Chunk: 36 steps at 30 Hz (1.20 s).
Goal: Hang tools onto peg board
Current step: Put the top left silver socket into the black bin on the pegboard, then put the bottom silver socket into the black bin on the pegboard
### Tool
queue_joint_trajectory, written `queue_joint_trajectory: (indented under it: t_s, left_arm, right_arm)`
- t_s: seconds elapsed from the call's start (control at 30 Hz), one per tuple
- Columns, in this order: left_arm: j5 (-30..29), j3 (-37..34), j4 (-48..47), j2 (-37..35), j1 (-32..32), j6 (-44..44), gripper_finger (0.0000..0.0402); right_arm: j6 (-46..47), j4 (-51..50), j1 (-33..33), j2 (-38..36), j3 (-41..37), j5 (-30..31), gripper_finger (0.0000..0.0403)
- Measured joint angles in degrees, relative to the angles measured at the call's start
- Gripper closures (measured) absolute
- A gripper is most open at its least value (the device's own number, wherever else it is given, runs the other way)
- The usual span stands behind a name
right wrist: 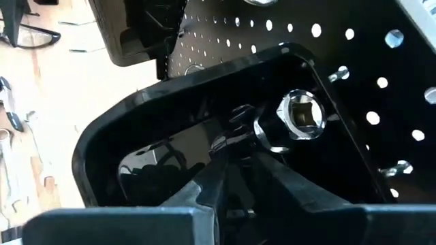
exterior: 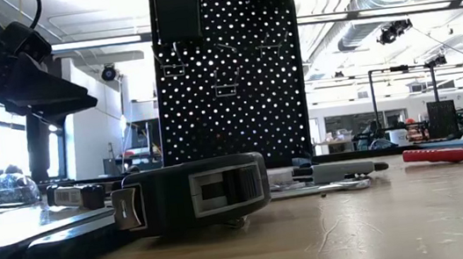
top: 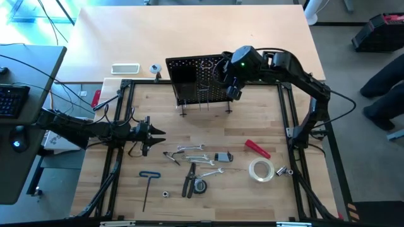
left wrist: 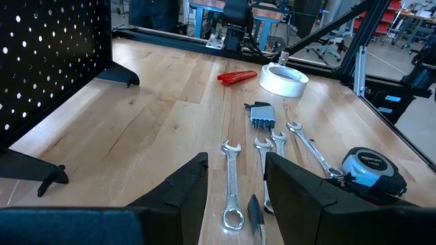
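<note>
At upper centre of the high view, the right gripper (right wrist: pixel 235 160) is reaching into a black bin (right wrist: pixel 122 129) on the peg board (top: pixel 196 79), fingers narrowed around a small silver socket (right wrist: pixel 300 114). It is looking hard, light, slick; best pinched across its flats. The left gripper (left wrist: pixel 235 187) is waiting half-open, empty.
</note>
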Motion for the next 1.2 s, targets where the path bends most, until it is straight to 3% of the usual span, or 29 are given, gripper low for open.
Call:
queue_joint_trajectory:
  t_s: [0.53, 0.8, 1.03, 1.2]
  left_arm:
    - [0.0, 0.0, 0.0, 0.0, 0.0, 0.5, 0.0264]
    - [0.2, 0.0, -0.1, 0.0, 0.0, 0.5, 0.0264]
    - [7.5, 0.0, -1.7, 0.0, 0.0, -0.1, 0.0264]
    - [15.1, 0.0, -4.3, 0.7, -0.9, -1.8, 0.0264]
  right_arm:
    - [-0.7, -1.0, 0.7, 0.0, 0.0, 0.1, 0.0336]
    - [-2.0, -1.1, 4.0, -0.9, 1.1, 7.7, 0.0314]
    - [-2.0, -1.9, 9.6, -1.8, 6.8, 8.8, 0.0262]
    - [-1.0, -2.1, 14.9, -3.3, 6.6, 8.7, 0.0252]
